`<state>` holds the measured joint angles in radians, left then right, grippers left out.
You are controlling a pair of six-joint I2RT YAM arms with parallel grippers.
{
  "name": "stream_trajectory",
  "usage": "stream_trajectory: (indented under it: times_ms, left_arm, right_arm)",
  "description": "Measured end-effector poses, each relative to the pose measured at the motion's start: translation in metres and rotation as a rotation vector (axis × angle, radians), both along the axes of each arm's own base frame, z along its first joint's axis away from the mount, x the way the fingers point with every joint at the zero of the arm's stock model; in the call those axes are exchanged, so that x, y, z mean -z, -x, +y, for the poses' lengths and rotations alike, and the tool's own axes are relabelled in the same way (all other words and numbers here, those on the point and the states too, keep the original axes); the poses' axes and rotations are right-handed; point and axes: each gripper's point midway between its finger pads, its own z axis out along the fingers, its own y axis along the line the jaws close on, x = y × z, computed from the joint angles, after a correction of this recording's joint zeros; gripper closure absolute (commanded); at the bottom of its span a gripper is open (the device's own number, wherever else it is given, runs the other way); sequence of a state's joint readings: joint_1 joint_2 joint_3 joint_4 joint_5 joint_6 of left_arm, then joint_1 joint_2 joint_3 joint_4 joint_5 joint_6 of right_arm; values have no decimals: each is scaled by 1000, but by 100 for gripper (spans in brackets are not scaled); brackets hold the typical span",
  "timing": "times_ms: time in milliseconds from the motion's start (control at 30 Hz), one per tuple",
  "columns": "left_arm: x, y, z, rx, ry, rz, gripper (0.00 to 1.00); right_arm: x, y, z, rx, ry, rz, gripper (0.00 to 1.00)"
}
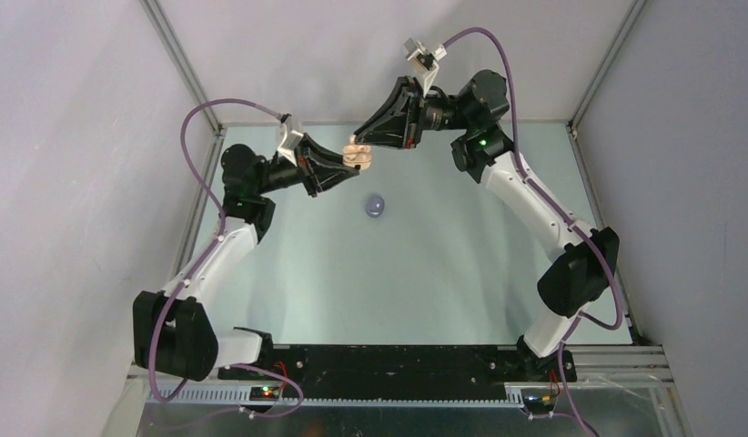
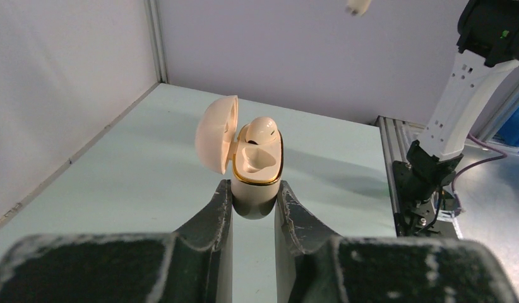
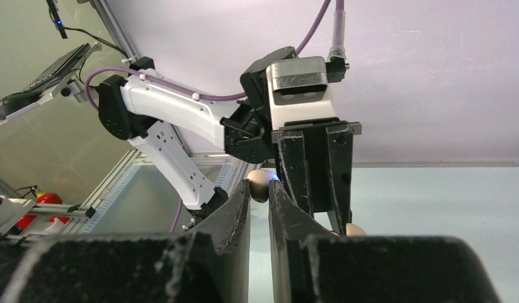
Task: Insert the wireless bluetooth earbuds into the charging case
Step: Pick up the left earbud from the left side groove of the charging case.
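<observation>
Two arms, top view: you have both arms reaching in over the table (image 1: 443, 282), their tips meeting above its far middle.
Left claw, top view: your left claw (image 1: 357, 157) is clamped on the cream charging case (image 1: 360, 155) and holds it up off the surface.
Right claw, top view: your right claw (image 1: 359, 138) reaches sideways toward the case from the far side, its tip just beside it. What it carries is too small to make out from here.
Purple object, top view: a rounded purple object (image 1: 376, 205) lies alone on the table, near the two tips and below them.
Case, left wrist view: the case stands upright between your left fingers (image 2: 222, 208), which press on both sides of its body. Its lid (image 2: 216, 132) is swung open to the left.
Seated earbud, left wrist view: one cream seated earbud (image 2: 262, 129) sits in the far pocket of the case. The near pocket shows bare.
Top edge, left wrist view: a small cream piece (image 2: 358, 6) is cut off by the frame, so you cannot tell what it is.
Right claw, right wrist view: the jaws stand narrow, pinching a cream pinched earbud (image 3: 262, 184) at their tips.
Beyond it, right wrist view: your left arm (image 3: 175, 120) faces the camera, close behind the pinched earbud.
</observation>
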<state>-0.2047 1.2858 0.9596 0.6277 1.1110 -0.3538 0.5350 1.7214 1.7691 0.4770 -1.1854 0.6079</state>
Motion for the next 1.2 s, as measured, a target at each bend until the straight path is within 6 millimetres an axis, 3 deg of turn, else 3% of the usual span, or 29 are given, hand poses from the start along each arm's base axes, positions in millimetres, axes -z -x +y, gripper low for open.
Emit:
stream_trajectory:
  times_ms: [400, 967, 1200]
  left_arm:
    - [-22, 22, -2, 18, 25, -25, 100]
    - [-26, 22, -2, 1, 42, -3, 100]
    - [-35, 23, -2, 1, 49, -16, 100]
  right_arm:
    - [15, 4, 5, 69, 10, -3, 100]
    - [37, 4, 14, 111, 35, 15, 100]
    - [30, 6, 14, 125, 10, -7, 100]
